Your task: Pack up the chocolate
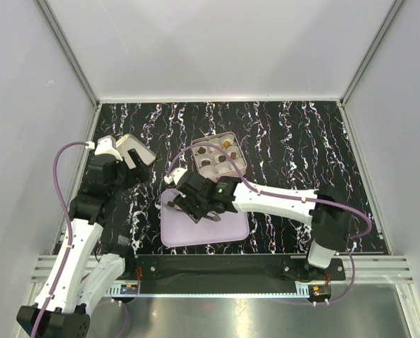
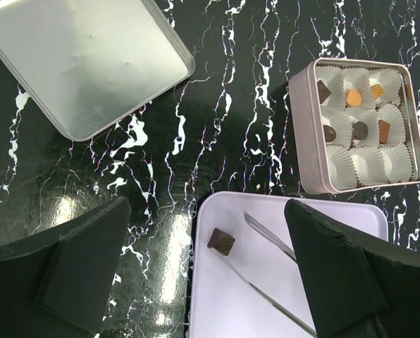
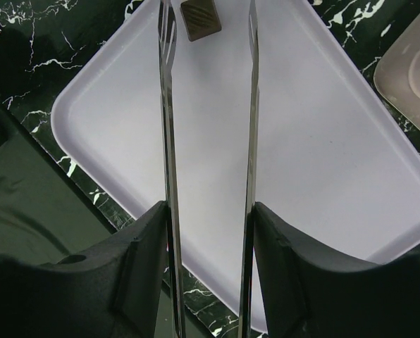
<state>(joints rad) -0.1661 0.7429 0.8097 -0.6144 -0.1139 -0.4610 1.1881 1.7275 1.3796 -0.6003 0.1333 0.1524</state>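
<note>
Steel in the grip: clamping the right jaws on a pair of long thin metal tongs (image 3: 169, 105), with the blades apart and the tips lying on either side of the last loose piece, a small dark brown ridged square chocolate (image 3: 199, 19), not yet pinching it. Lying flat by the left edge of the pale lavender rectangular plastic tray (image 3: 301, 155), toward its far left corner, with nothing else showing on the tray. Holding the left jaws wide apart and empty above the black white-veined marble-pattern counter (image 2: 217, 105), taking no part.

Judging the packing as well past halfway: showing six small brown and orange pieces (image 2: 354, 97) already sitting in the white pleated paper cups (image 2: 368, 163) of the square pink tin (image 2: 301, 134), standing just beyond the tray's far right corner, and leaving the three cups of the row nearest the tray empty. Remaining, by the look of it: pinching this piece, carrying it into an empty cup, and perhaps fitting the flat silver lid (image 2: 90, 63), lying toward the counter's far left corner.
</note>
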